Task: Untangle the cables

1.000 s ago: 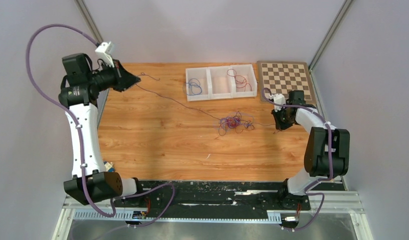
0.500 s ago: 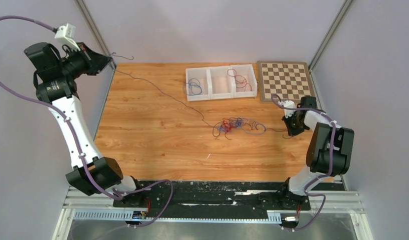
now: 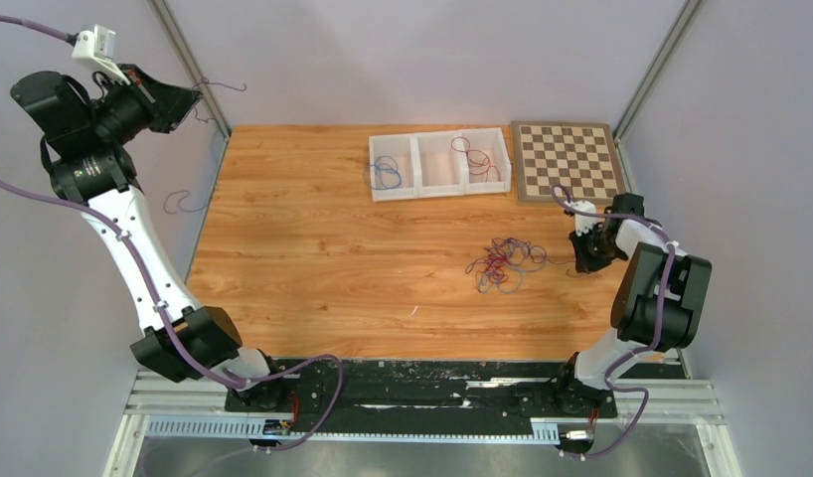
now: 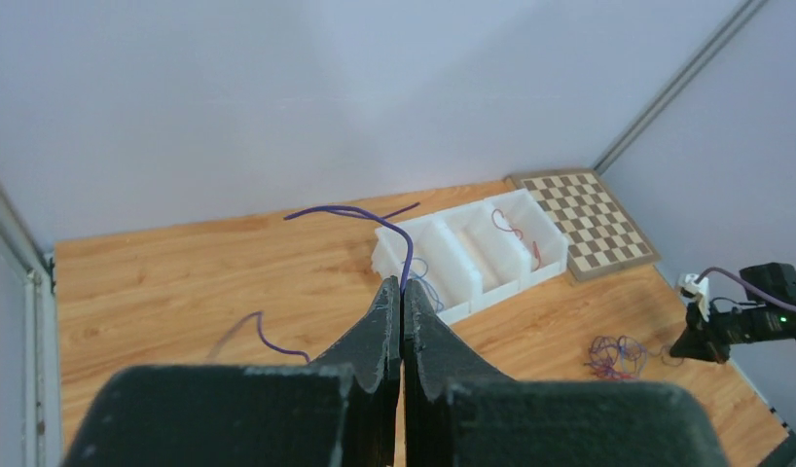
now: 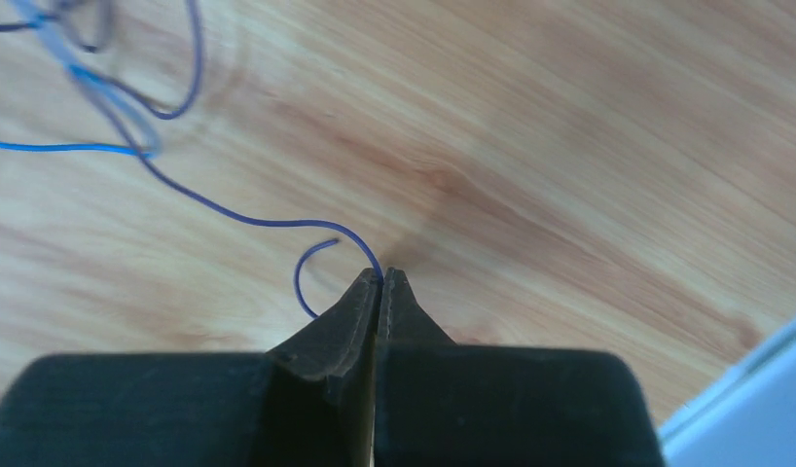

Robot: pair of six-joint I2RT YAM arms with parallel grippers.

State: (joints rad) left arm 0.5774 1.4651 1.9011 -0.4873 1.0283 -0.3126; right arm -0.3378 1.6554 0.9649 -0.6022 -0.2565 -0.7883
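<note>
Left gripper [image 4: 402, 292]: I see it clamped on a purple cable [image 4: 347, 210] — far left.
Right gripper [image 5: 379, 279]: pinched tight on a blue cable [image 5: 240, 218], right of the tangle [image 3: 500, 264].

Fig. L arm: I stretch up and back-left, fully extended, left gripper [image 3: 194, 96] held high, jaws pressed together on a purple cable [image 4: 350, 210]. R arm: folded tight, elbow up, right gripper [image 3: 584, 256] low, angled down, jaws pinching a dark-blue cable [image 5: 248, 219].
</note>
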